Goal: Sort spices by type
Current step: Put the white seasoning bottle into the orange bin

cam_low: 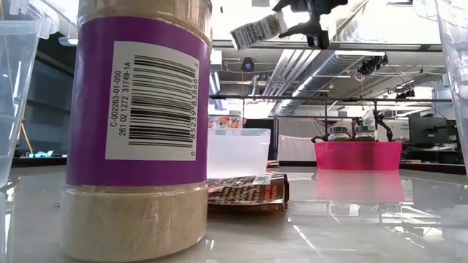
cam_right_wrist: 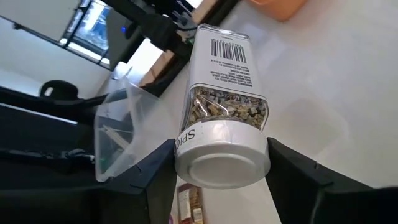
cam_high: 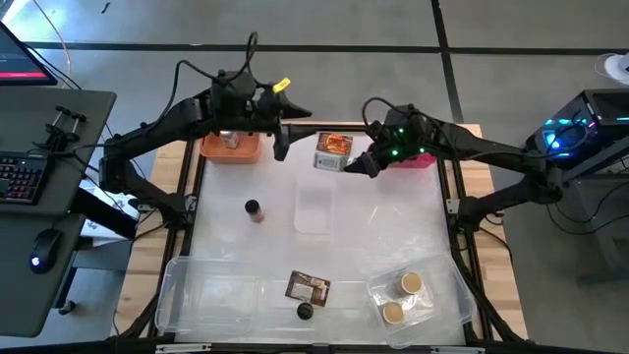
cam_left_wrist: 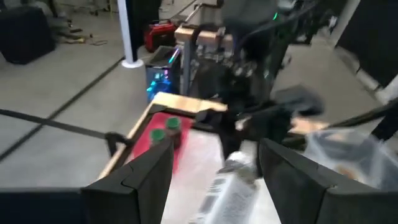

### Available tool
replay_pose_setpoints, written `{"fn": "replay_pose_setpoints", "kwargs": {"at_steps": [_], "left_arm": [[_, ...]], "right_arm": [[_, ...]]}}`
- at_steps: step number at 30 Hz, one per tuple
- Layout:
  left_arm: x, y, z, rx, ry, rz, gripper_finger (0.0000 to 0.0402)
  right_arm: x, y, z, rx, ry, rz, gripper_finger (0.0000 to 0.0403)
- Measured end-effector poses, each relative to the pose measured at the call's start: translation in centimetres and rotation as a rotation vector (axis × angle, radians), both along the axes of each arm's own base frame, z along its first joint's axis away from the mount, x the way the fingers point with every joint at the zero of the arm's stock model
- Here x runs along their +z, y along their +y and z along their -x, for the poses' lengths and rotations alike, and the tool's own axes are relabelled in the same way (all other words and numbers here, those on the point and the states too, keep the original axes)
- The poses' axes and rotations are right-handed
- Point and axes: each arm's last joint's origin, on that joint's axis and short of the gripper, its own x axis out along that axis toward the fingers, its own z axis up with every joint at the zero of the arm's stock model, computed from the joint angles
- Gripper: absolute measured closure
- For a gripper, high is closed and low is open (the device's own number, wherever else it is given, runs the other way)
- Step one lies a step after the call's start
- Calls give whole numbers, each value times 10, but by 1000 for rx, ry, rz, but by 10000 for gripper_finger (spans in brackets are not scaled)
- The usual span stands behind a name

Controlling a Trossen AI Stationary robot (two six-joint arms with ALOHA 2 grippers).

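The right gripper (cam_right_wrist: 217,180) has its two fingers clamped on either side of a white-lidded spice jar (cam_right_wrist: 222,118), holding it up in the air over the far side of the table (cam_high: 393,221). The jar is tipped over sideways, barcode label showing, chunky dried flakes visible through the clear band under the lid. From the low view it hangs well above the tabletop, tilted.

The left gripper (cam_high: 280,138) sits close by, just past the orange bin (cam_high: 232,149), pointing toward that jar. Its fingers (cam_left_wrist: 149,177) stand apart with nothing between them, the jar's label showing beyond the gap.

The pink bin (cam_low: 357,155) at the far right holds two green-lidded jars (cam_low: 348,133), standing upright side by side. An orange-brown packet (cam_high: 334,143) lies near the far edge between the two bins. A black-lidded jar (cam_high: 254,209) stands alone left of centre. Near the front there's another flat packet (cam_high: 308,287), a small black-lidded jar (cam_high: 305,312) just beside it, and two tan-lidded jars (cam_high: 401,297) sitting in a clear plastic tray (cam_high: 442,280) at front right.
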Motion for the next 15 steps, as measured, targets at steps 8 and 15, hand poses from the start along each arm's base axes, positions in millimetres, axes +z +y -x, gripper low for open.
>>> {"fn": "replay_pose_setpoints", "kwargs": {"at_steps": [8,15], "left_arm": [[-19,-17,-24,-153,110,-203,132],[-52,-43,-60,-164,303,-470,91]], "right_arm": [[6,-1,-6,-2,-78,-13,200],[5,-2,-6,-3,-75,-16,200]]}}
